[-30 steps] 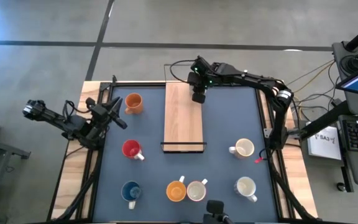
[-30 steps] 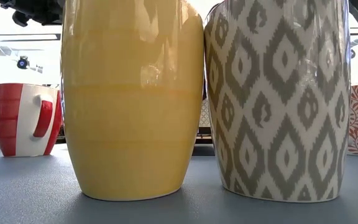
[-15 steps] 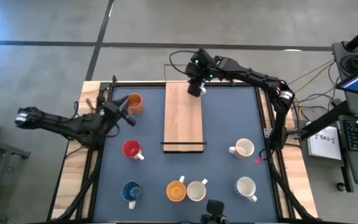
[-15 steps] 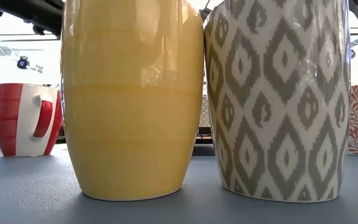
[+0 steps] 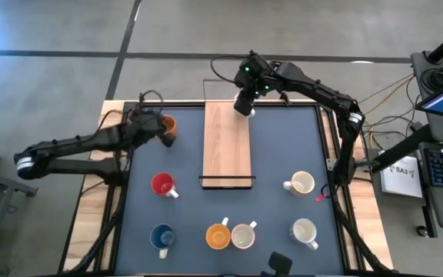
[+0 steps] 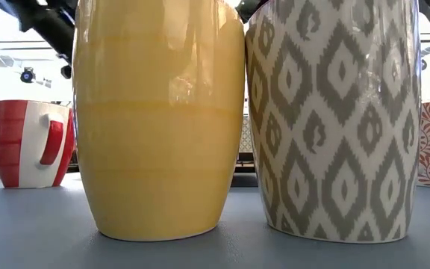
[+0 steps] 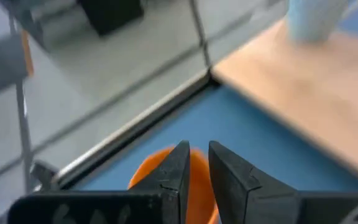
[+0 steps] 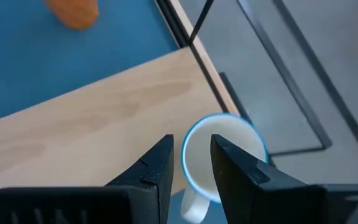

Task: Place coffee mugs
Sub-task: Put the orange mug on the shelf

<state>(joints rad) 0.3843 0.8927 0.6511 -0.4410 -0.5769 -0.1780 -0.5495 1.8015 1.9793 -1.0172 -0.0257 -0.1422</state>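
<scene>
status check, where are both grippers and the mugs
Left gripper over the orange mug, fingers nearly closed. Right gripper at the white mug on the wooden board. Nothing blocking.

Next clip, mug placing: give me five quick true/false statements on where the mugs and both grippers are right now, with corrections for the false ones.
1. The right gripper is at a white mug on the wooden board's far end. True.
2. The left gripper is over the blue mug. False: it is at the orange mug near the mat's far-left corner; the blue mug sits near the front edge.
3. The red mug stands on the board. False: it stands on the blue mat, left of the board.
4. A second orange mug sits beside a patterned mug. True.
5. Two white mugs stand right of the board. True.
</scene>
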